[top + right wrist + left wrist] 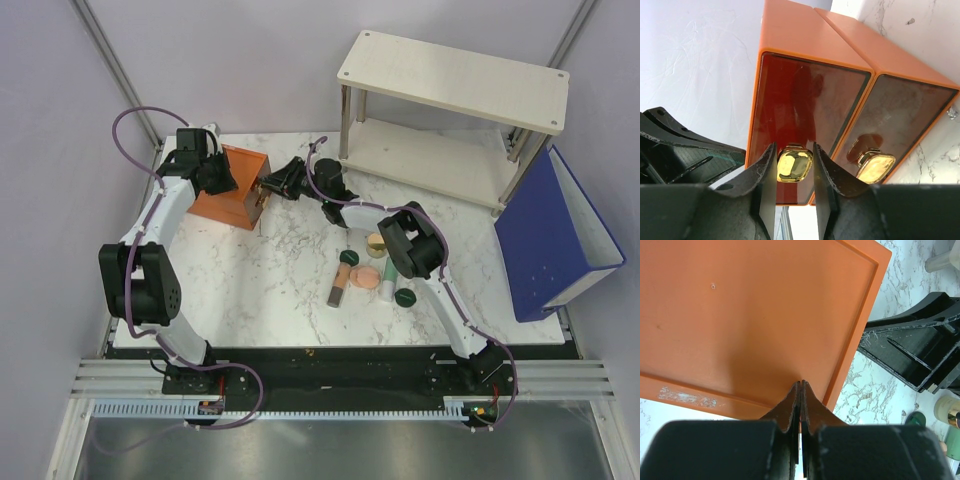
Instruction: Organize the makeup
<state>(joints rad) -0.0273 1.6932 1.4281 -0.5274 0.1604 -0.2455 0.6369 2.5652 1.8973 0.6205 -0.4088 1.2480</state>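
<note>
The makeup lies in a cluster on the marble table right of centre: a tan-gold jar (376, 243), two dark green discs (349, 257) (405, 297), a peach-pink compact (365, 276), a mint-green tube (386, 281) and a brown-pink stick (338, 284). At the back left stands the orange box (225, 190). My left gripper (800, 385) is shut and empty, its tips resting against the box's flat orange top (755, 315). My right gripper (794, 150) is at the box's front, both fingers against the sides of the gold knob (794, 165) of the upper clear drawer. A second knob (875, 167) is free.
A white two-level shelf (455, 110) stands at the back right. A blue binder (555, 235) leans at the right edge. The two grippers are close together at the orange box.
</note>
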